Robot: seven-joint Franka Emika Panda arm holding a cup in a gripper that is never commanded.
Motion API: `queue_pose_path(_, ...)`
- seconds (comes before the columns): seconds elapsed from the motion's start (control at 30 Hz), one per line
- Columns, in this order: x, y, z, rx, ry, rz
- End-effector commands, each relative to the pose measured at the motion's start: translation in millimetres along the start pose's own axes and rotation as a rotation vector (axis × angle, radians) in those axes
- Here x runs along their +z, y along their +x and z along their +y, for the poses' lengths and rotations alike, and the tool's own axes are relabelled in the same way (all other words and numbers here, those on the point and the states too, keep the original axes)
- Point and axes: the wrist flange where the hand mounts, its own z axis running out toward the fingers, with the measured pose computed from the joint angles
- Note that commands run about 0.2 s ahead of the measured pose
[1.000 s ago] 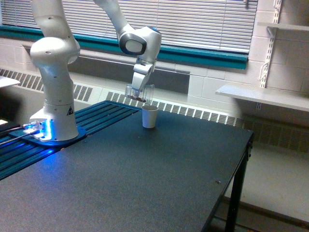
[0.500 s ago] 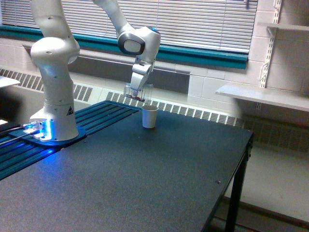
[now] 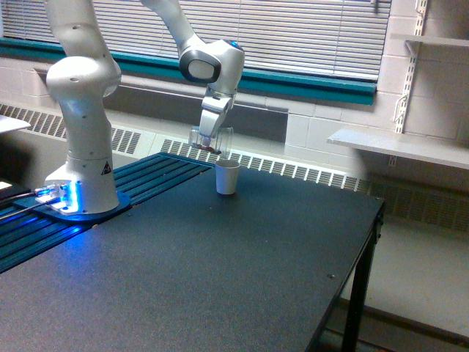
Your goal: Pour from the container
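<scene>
The clear cup, brown bits at its bottom, hangs in the air above and just to the exterior view's left of the white paper cup. My claw is clamped on the clear cup from above. The paper cup stands upright on the far part of the black table. My white base stands at the exterior view's left.
</scene>
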Motion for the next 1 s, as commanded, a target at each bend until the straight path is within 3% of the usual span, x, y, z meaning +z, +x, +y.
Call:
queue_pose_path(0.03, -1.9, 3.7, 4.6, -0.012, -0.002, -0.006)
queue_pose_path(0.43, -10.7, 13.2, 10.4, 0.013, 0.012, 0.018)
queue_pose_path(0.53, -9.1, 10.0, 14.4, -0.006, -0.006, 0.000)
queue_pose_path(0.63, -12.9, 12.5, 14.5, 0.007, 0.010, 0.011)
queue_pose_path(0.77, -8.2, 5.7, 19.5, -0.028, -0.024, -0.014)
queue_pose_path(0.9, -13.1, 10.5, 16.7, -0.002, 0.005, 0.011)
queue_pose_path(1.0, -10.7, 8.4, 18.9, -0.013, -0.013, 0.001)
